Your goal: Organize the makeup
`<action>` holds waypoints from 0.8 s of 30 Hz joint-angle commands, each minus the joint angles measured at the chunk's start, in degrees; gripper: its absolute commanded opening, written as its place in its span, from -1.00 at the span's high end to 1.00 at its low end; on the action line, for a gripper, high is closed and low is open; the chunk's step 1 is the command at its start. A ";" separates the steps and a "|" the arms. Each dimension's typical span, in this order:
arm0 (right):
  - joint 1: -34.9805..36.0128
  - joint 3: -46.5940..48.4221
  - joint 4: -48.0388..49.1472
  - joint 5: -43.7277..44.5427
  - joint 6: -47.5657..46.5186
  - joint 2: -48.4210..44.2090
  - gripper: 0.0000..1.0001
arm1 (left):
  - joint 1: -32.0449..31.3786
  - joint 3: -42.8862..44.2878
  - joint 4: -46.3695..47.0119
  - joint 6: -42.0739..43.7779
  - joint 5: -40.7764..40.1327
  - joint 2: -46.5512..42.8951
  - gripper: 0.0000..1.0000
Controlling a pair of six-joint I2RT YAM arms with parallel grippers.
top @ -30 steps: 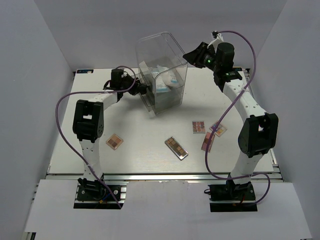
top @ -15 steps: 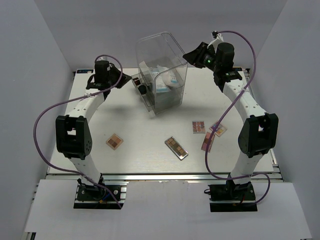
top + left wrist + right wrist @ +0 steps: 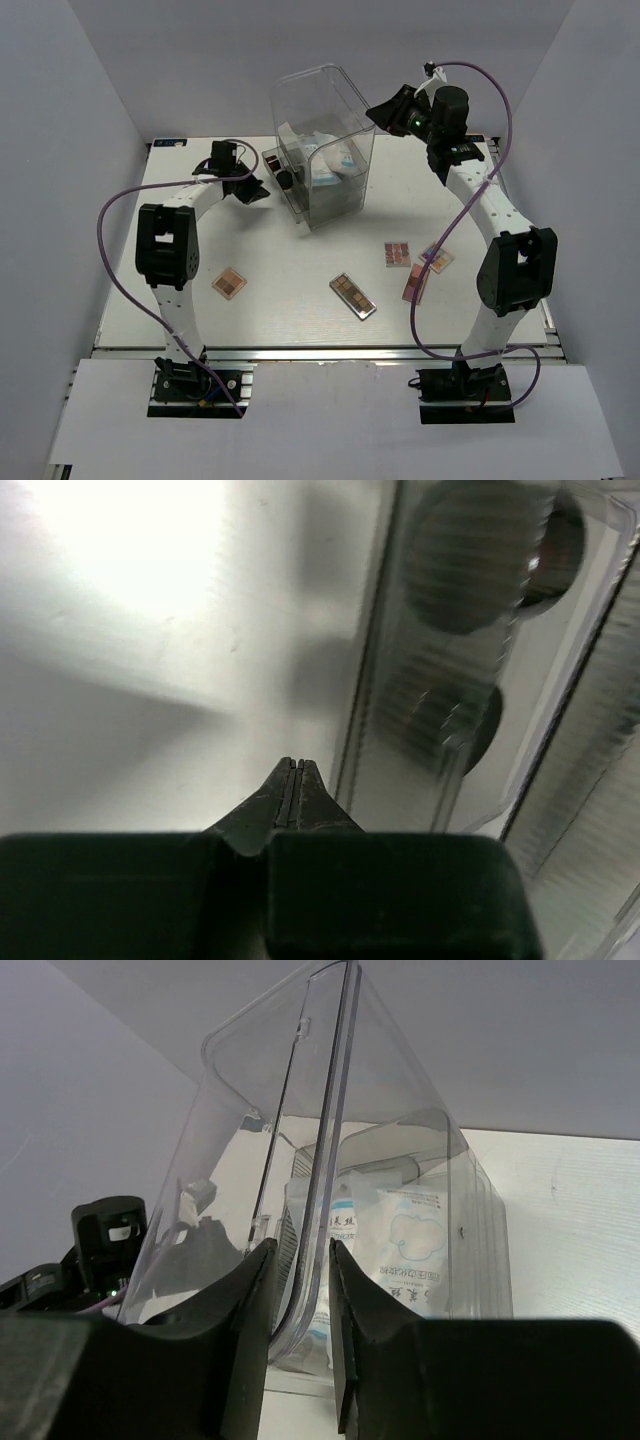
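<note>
Toward the near edge from my clenched left tool [image 3: 292, 770] lies the brown palette [image 3: 229, 283]; right tool [image 3: 300, 1248] grasps the box lid [image 3: 270, 1110].

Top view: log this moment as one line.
left gripper: shut, empty, beside box | right gripper: shut on lid | packets: in box | palettes: on table

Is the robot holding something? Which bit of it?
The right gripper grips the clear lid of the box by its edge. The left gripper is shut on nothing.
</note>
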 commanded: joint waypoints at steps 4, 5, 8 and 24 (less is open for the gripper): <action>2.11 -2.47 -6.52 -5.57 -1.73 -0.06 0.40 | -3.12 11.49 -0.06 1.57 7.96 5.28 1.00; 2.20 -2.47 -6.43 -5.48 -1.73 -0.14 0.40 | -3.47 12.28 0.90 1.40 8.49 6.51 1.00; 2.20 -2.56 -6.43 -5.40 -1.81 -0.15 0.40 | -4.53 14.31 3.36 -0.27 10.87 8.27 1.00; 2.38 -3.00 -6.26 -5.39 -1.73 -0.14 0.41 | -4.97 9.67 7.94 -4.14 8.34 6.62 1.00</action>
